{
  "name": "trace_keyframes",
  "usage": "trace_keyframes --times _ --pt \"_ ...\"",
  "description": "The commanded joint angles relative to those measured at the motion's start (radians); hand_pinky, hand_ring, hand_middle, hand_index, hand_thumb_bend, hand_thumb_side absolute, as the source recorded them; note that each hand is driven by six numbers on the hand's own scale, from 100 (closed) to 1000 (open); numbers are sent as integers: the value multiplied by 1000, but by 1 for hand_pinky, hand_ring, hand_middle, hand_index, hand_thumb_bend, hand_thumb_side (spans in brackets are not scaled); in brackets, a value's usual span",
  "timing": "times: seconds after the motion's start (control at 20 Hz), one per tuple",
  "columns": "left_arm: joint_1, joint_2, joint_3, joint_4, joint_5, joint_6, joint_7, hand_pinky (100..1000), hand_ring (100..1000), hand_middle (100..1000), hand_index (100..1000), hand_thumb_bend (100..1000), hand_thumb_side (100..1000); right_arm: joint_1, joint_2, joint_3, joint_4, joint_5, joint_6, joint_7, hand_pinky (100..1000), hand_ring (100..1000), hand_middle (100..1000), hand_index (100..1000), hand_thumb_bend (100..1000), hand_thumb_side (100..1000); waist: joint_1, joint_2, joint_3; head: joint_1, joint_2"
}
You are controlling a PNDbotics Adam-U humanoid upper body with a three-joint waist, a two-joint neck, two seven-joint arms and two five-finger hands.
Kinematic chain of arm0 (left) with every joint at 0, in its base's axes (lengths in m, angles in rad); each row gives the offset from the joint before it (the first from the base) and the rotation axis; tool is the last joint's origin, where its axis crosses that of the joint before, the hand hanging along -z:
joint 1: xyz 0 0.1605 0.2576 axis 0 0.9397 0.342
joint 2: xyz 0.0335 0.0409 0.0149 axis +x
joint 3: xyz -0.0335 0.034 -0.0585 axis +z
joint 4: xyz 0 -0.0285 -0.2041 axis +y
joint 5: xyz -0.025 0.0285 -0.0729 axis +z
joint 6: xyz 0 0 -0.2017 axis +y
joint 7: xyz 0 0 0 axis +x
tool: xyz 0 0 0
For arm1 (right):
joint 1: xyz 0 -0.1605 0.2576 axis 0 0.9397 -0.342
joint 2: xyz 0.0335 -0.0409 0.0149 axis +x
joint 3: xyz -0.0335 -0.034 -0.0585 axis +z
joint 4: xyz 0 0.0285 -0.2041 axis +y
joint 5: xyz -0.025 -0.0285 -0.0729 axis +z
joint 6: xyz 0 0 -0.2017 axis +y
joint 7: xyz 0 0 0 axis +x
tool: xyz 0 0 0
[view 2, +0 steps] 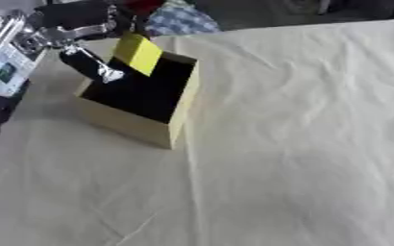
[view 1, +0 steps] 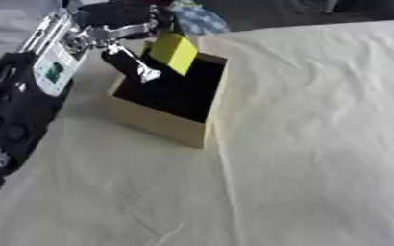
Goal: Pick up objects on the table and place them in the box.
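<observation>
A tan box (view 1: 154, 120) with a dark inside stands on the cloth at the upper left. Over its far rim hangs a tilted yellow block (view 1: 173, 52), lower end dipping into the opening. My left hand (view 1: 120, 21) reaches in from the left above the box, fingers curled onto the block's top end. The thumb (view 1: 131, 65) points down over the box's dark inside. My right hand shows in neither view.
A wrinkled cream cloth (view 1: 318, 144) covers the table to the right of and in front of the box. A blue patterned thing (view 2: 177, 21) and something red (view 2: 141, 5) lie beyond the table's far edge, behind the box.
</observation>
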State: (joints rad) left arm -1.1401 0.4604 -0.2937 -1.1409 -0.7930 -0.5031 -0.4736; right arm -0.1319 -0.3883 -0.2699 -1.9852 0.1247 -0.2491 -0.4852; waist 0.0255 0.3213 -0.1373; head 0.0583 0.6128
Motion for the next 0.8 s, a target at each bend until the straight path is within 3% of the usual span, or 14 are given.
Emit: trace_keyframes --times 0.05,0.2,0.45,0.55,0.65,0.8 --pt "-14 2 5 6 -47 -29 6 699 807 773 830 100 233 -6 -12 -7 -15 -7 -1 3 593 658 500 691 100 904 -1 -16 -4 -5 -8" --pt "-12 -3 8 16 -86 -46 21 738 844 813 869 125 248 -6 -8 -8 -15 -8 0 2 592 658 500 691 100 905 0 -15 -5 -8 -6" --pt "-9 3 3 21 -174 -21 33 811 899 859 911 309 323 -7 -5 -9 -15 -8 1 2 592 659 500 691 100 905 3 -15 -6 -10 0" --pt "-5 -4 4 25 -238 -16 46 824 913 873 920 326 364 -7 -5 -10 -15 -8 1 2 593 659 500 691 100 905 2 -15 -6 -11 2" --pt "-1 -9 5 34 -280 -21 62 847 939 897 942 332 481 -7 -4 -10 -15 -9 1 2 592 659 500 691 100 905 2 -15 -5 -13 5" --pt "1 -13 9 45 -306 -29 82 872 964 904 947 349 517 -6 -4 -11 -15 -9 1 2 593 659 501 691 100 904 1 -16 -3 -16 9"
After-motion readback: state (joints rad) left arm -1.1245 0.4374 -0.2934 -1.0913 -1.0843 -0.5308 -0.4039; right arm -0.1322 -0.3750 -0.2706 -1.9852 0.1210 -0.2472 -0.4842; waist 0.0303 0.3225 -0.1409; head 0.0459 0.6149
